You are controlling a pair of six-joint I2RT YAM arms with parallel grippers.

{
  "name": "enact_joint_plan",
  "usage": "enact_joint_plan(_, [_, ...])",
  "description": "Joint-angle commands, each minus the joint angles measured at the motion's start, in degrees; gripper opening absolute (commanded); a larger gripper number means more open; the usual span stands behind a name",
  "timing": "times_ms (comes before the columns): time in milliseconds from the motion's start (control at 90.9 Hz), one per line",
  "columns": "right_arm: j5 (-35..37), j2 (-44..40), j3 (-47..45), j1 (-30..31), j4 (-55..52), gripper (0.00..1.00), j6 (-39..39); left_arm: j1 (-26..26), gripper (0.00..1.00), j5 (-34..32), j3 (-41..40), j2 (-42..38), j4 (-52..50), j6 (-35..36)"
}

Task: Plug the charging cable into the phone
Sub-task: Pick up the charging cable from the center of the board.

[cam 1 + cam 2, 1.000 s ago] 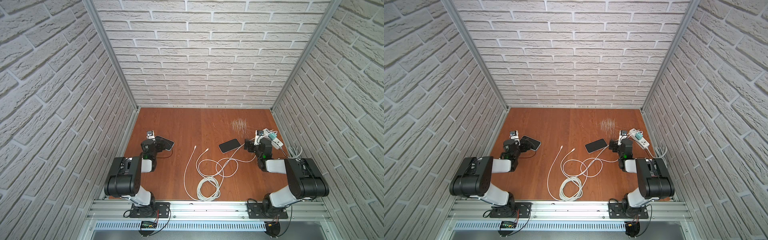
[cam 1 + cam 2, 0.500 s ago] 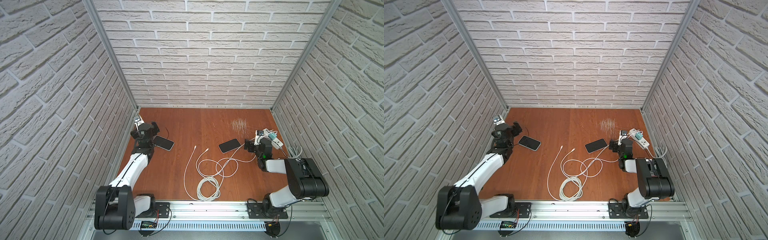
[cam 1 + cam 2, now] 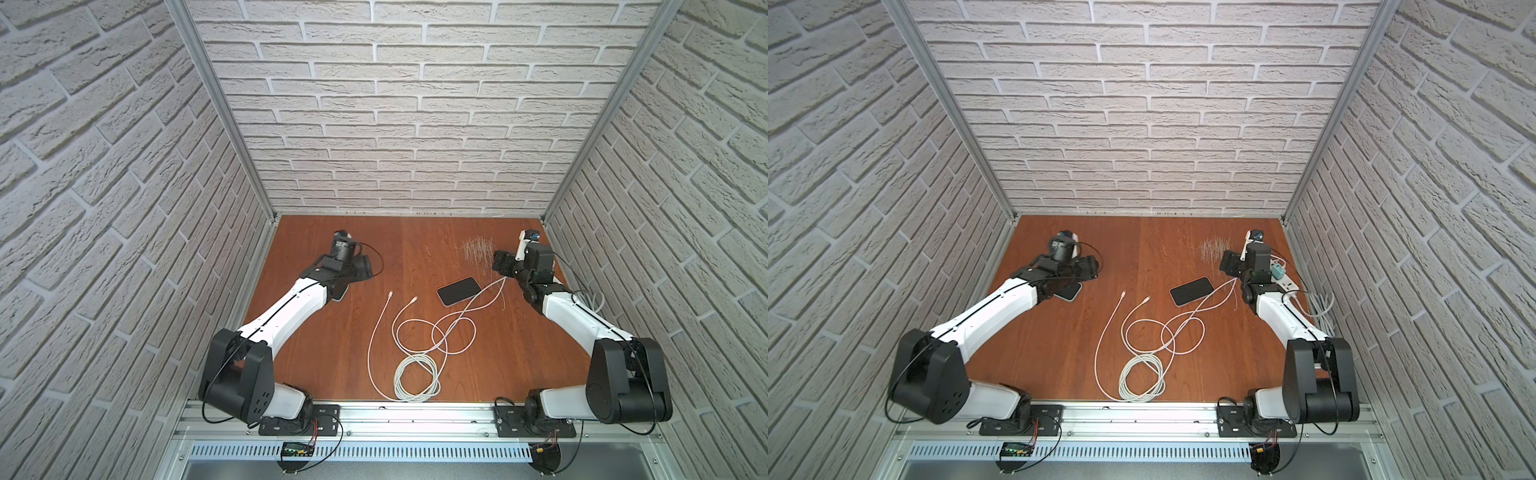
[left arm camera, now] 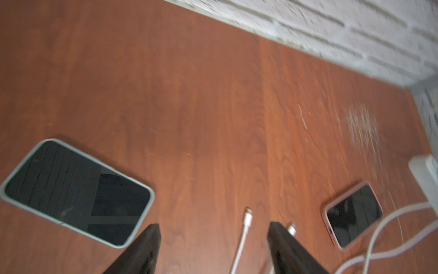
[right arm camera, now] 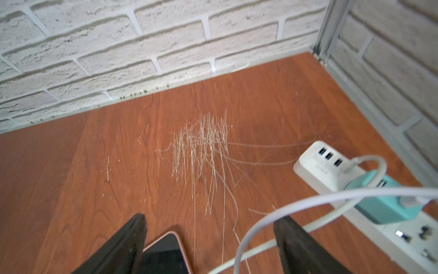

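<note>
Toward two o'clock on the bench (image 3: 340,353) lies the pink-cased phone (image 3: 459,291), flat and screen up. The white charging cable (image 4: 247,218) is not yet plugged into the phone. Its free plug end and that of a second white cable rest loose at the phone's nine o'clock, its coil near six. The right pincer (image 5: 211,218) hovers by the phone's far corner, spread and gripping nothing. At ten o'clock the left pincer (image 4: 213,227) hangs near a grey-cased phone (image 4: 75,192) — spread too.
</note>
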Motion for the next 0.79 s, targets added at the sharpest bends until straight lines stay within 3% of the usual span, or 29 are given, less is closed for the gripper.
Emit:
enact_joint_plan(0, [-1.8, 0.0, -1.3, 1.4, -7.1, 0.82, 5.3, -4.1, 0.75, 0.1, 4.1, 4.7, -12.2, 6.0])
enact_joint_plan(165, [1.2, -4.5, -4.7, 2.1, -5.0, 0.83, 5.6, -7.0, 0.71, 6.0, 10.0, 12.0, -15.4, 9.6])
enact_joint_plan(418, [2.1, -5.4, -5.1, 2.4, -4.7, 0.83, 6.0, -12.6, 0.66, 8.3, 20.4, 23.5, -20.7, 16.8])
enact_joint_plan(781, [2.4, -6.2, -6.1, 2.4, -3.5, 0.83, 7.0, -15.9, 0.71, 9.8, 39.0, 36.7, -27.5, 23.2])
